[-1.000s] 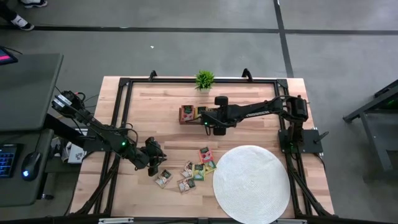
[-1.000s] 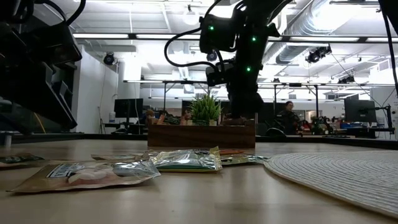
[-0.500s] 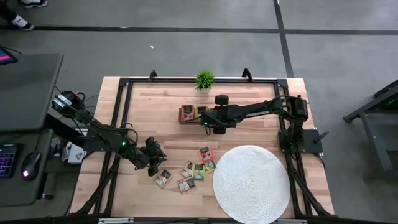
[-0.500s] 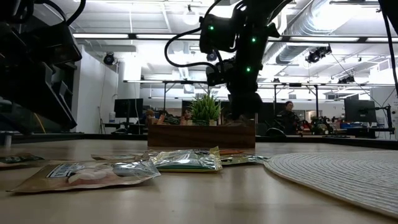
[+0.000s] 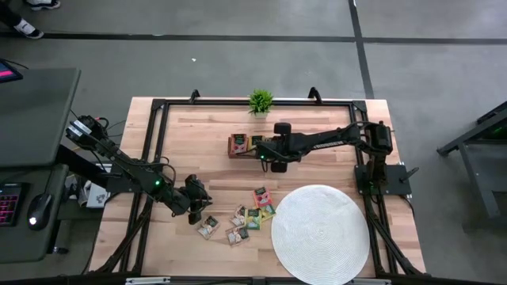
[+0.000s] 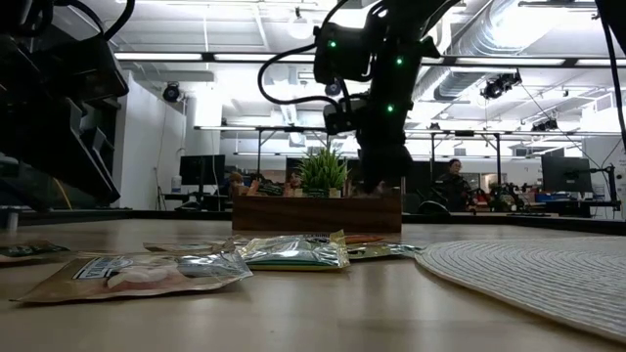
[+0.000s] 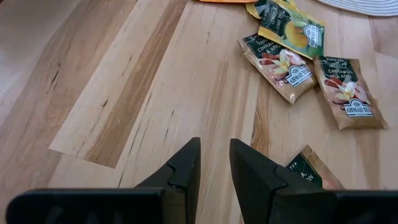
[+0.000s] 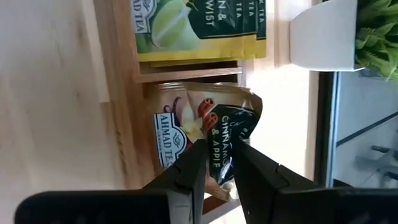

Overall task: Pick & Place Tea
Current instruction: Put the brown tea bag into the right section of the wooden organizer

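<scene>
Right gripper [image 5: 264, 150], upper centre, reaches into the wooden box [image 5: 240, 146], fingers narrowly parted around a crumpled brown cinnamon-apple tea packet [image 8: 227, 134]; left gripper [image 5: 203, 214], lower left, narrowly parted, empty.

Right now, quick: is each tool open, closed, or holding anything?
Left tool: slightly open, empty, above bare table.
Right tool: slightly open astride a tea packet in the wooden box; looks unclamped.

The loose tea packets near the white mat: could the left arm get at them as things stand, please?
Probably yes. The left gripper hangs just beside the loose packets, its fingers slightly apart over bare table; nothing lies between. The right gripper is away at the wooden box.
</scene>
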`<move>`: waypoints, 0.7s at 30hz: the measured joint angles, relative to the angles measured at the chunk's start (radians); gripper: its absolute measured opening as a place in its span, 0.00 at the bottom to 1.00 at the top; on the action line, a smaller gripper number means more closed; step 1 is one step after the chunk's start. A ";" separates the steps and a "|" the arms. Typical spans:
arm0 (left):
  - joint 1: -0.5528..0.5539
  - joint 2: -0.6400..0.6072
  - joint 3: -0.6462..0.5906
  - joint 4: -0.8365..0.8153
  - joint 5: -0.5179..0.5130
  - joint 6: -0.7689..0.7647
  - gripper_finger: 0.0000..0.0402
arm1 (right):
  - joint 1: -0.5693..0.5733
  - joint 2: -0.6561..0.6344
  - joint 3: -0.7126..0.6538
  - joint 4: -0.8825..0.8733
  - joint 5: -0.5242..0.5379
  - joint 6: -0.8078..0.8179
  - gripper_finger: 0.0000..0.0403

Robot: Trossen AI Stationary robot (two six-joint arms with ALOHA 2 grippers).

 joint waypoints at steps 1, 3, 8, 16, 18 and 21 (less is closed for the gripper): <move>0.000 0.000 0.000 0.000 0.000 0.000 0.21 | 0.000 0.000 0.000 0.000 -0.003 0.010 0.18; 0.000 0.000 0.000 0.000 0.000 0.000 0.21 | 0.000 0.000 0.000 0.004 -0.011 0.015 0.18; 0.000 0.000 0.000 0.000 0.000 0.000 0.21 | 0.000 0.000 0.000 0.008 -0.018 0.013 0.18; 0.000 0.000 0.000 0.000 0.001 0.000 0.21 | 0.000 0.000 0.000 0.007 -0.071 0.012 0.19; 0.000 0.000 0.000 0.000 0.001 0.000 0.21 | -0.003 -0.005 0.000 0.003 -0.073 0.012 0.22; 0.000 0.000 0.000 0.000 0.001 0.000 0.21 | -0.012 -0.016 0.001 0.001 -0.072 0.016 0.30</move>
